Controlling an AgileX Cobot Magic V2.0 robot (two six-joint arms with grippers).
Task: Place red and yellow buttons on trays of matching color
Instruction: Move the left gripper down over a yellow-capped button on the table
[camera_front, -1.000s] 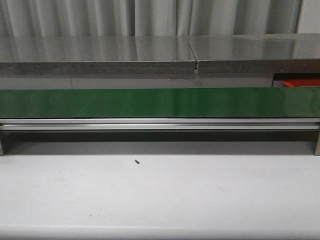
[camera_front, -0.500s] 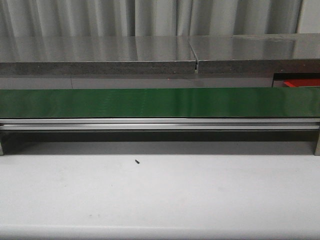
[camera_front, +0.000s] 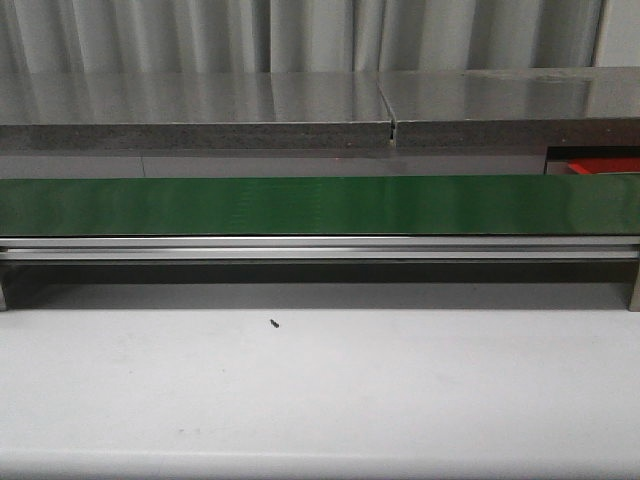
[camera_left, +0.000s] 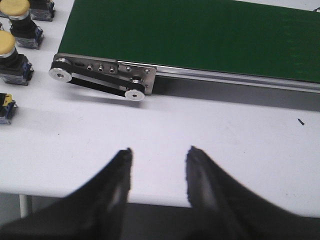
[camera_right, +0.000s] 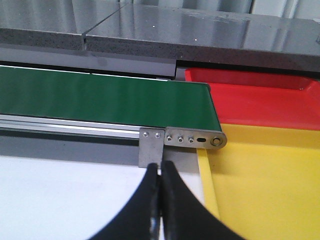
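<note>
Nearest the left wrist camera, the left gripper (camera_left: 157, 160) hangs over the white table (camera_left: 210, 145) with its dark fingers spread apart and nothing between them. Beyond it, at the near end of the green belt (camera_left: 200, 35), stand the yellow buttons (camera_left: 6, 44): domed yellow caps on dark, blocky bases, grouped at the frame's edge, well apart from the gripper. No red button shows in any view.

In the right wrist view, the right gripper (camera_right: 160, 200) has its fingers pressed together, holding nothing, just short of the belt's metal end bracket (camera_right: 182, 141). Beside that end lies the yellow tray (camera_right: 265, 185), and past it the red tray (camera_right: 255, 100), the two touching edge to edge and both bare where visible.

The front view shows only the belt, bare, a small dark speck (camera_front: 273, 323) on the table, and a sliver of red tray far right.

The buttons look small, rigid and light; the glossy dome is likely slippery, so the squarer dark base, or the collar just under the cap, seems the surer place to grip.
</note>
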